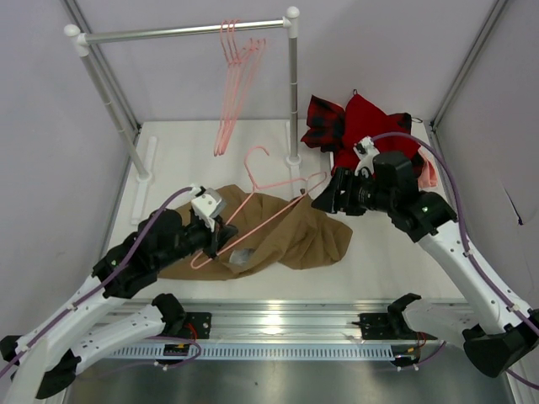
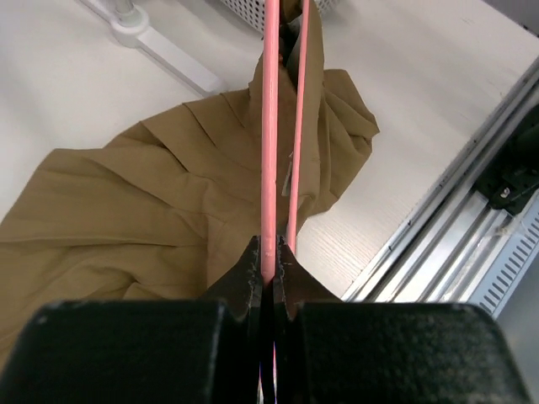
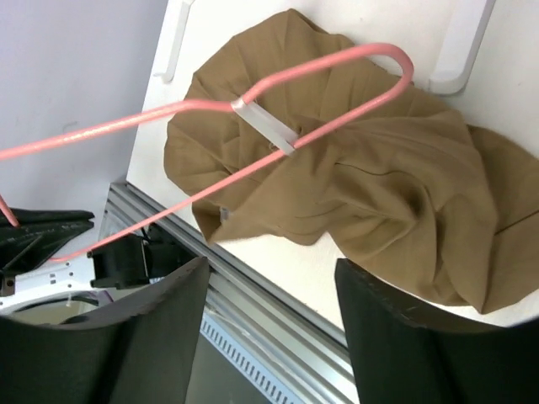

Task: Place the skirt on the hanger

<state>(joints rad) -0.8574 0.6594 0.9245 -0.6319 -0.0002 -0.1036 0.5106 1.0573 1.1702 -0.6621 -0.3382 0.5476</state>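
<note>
The tan skirt (image 1: 278, 236) lies crumpled on the table between the arms. It also shows in the left wrist view (image 2: 152, 194) and the right wrist view (image 3: 379, 185). A pink hanger (image 1: 253, 210) lies slanted over it, its hook pointing toward the back. My left gripper (image 1: 221, 237) is shut on the hanger's lower left end. In the left wrist view (image 2: 271, 257) the pink bar (image 2: 269, 126) runs straight out from between the jaws. My right gripper (image 1: 324, 200) is open and empty just by the hanger's right end. In its own view (image 3: 271, 273) the hanger (image 3: 278, 80) is clear of the fingers.
A metal clothes rack (image 1: 185, 32) stands at the back with several pink hangers (image 1: 236, 76) on it. Its post base (image 1: 292, 158) is behind the skirt. A red garment (image 1: 370, 122) and plaid cloth (image 1: 324, 122) lie at the back right. An aluminium rail (image 1: 278, 316) runs along the front edge.
</note>
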